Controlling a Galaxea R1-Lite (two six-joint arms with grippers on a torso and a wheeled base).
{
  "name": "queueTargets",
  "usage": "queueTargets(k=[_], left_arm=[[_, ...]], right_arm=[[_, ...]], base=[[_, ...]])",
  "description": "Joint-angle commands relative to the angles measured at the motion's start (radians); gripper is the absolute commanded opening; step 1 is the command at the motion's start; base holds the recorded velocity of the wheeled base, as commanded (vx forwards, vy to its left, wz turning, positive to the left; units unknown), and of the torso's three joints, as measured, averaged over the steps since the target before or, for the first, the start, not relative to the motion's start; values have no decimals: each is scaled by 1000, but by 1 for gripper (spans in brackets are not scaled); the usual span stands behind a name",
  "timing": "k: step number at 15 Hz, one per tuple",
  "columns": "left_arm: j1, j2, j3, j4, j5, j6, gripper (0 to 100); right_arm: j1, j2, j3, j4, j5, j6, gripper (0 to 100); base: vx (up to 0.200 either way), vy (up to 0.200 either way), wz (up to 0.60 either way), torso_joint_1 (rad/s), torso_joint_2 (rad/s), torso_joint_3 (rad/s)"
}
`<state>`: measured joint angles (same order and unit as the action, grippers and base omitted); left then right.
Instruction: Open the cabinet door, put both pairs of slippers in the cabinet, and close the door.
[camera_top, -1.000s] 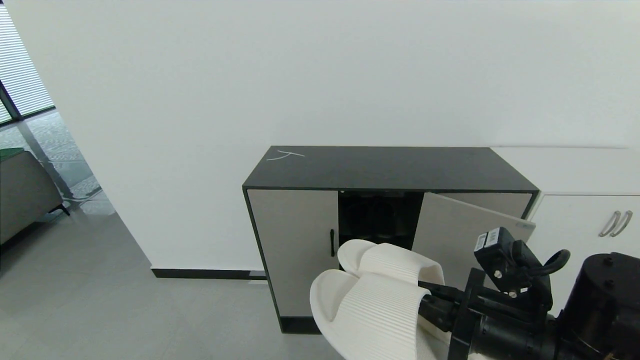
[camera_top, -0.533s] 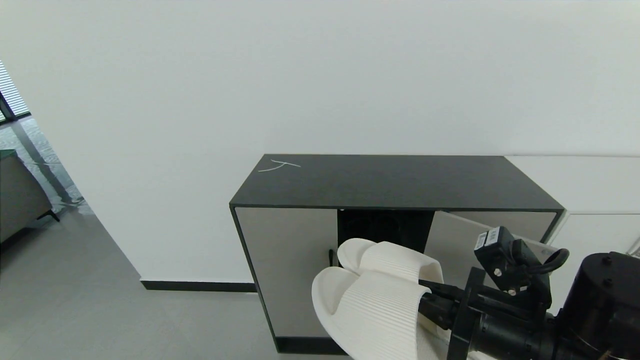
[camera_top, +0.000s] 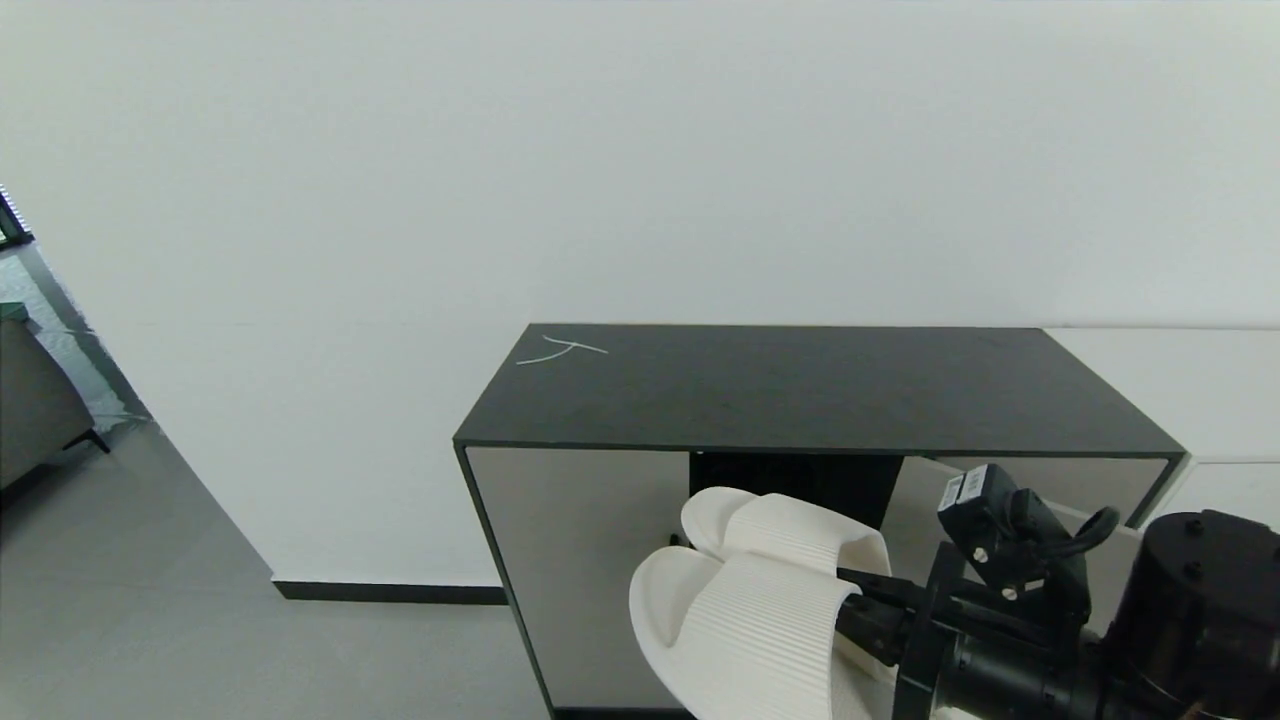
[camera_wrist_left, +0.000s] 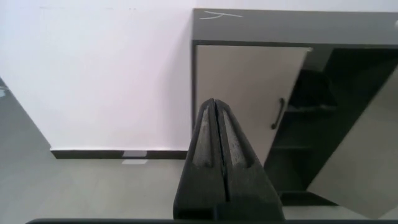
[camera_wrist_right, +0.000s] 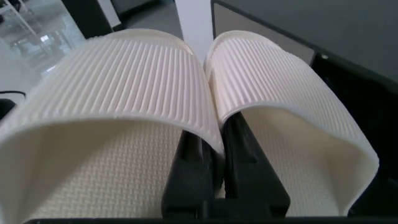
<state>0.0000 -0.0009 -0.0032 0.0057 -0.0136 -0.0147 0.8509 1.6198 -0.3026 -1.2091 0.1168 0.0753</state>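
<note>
Against the wall, cabinet door is standing open (ready); right gripper is pinching both slippers together, to load them at once; left gripper is hanging closed, empty.

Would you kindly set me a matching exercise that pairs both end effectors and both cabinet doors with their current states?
Things:
1. left end effector
2. right end effector
3. left cabinet door
4. right cabinet door

States:
A. swung open
B. clamped on the white slippers
C. shut, holding nothing
D. closed, with its black handle showing

Pairs: 1-C, 2-B, 3-D, 4-A
</note>
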Motion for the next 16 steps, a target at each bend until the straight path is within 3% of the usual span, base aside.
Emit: queueTargets(k=[1,7,16], left_arm=[[0,1,0,0,0,-1,0],[0,1,0,0,0,-1,0],[0,1,0,0,1,-1,0]], right_arm=[[2,5,0,-3,1,0,0],[2,5,0,-3,7,0,0],[2,15,6,-3,7,-2,0]], base=[[0,0,0,0,0,0],[0,0,0,-16,37,20],[0,0,0,-197,421,225]])
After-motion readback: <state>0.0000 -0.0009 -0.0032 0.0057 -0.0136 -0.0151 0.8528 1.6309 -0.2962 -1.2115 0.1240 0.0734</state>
